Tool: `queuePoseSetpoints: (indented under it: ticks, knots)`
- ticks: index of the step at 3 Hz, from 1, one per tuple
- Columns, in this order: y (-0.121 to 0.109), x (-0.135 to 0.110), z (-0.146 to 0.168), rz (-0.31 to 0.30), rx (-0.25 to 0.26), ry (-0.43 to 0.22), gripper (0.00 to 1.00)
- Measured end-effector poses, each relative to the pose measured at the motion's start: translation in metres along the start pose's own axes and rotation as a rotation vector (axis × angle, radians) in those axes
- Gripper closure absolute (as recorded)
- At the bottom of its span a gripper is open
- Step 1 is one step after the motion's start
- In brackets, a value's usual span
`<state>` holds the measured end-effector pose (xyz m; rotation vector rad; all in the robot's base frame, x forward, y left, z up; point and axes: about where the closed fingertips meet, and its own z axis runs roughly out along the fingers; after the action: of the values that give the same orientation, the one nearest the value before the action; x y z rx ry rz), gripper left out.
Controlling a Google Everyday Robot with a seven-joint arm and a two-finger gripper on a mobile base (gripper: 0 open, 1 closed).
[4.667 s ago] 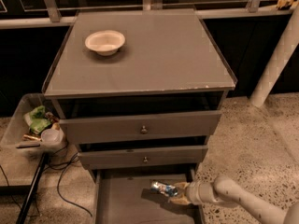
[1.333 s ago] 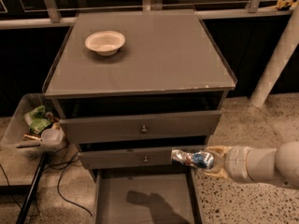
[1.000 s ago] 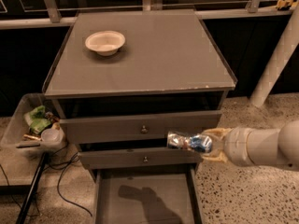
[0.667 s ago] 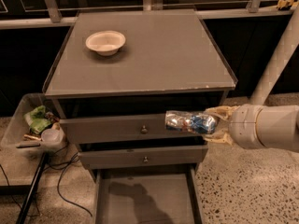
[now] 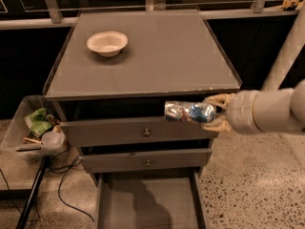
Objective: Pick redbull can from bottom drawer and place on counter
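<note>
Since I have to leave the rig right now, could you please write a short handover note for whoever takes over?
The tool is shut on the can, held sideways in front of the top drawer, just below the counter edge.
The bottom drawer is open.
Done: can lifted out.
Left: raise it over the counter, set it down away from the bowl, then release.

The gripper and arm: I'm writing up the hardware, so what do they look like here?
The gripper, at the right just below the front edge of the counter and clamped on the redbull can, has two short, pale yellowish fingers. Behind them the arm is a thick, smooth, off-white cylinder with a ring seam. No cables, markings or sleeve are visible.
</note>
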<state>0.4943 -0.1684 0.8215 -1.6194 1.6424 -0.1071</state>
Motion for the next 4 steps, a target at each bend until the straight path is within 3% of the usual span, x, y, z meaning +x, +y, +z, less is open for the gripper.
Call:
queuePoseSetpoints:
  ticks: [1, 2, 3, 4]
  knots:
    - [-0.07, 0.002, 0.013, -0.01, 0.018, 0.036, 1.0]
    - [-0.132, -0.013, 0.038, -0.021, 0.011, 0.03, 1.0]
    - [-0.179, -0.028, 0.055, 0.028, 0.002, -0.016, 1.0]
    - [-0.193, -0.055, 0.075, 0.011, -0.046, -0.055, 1.0]
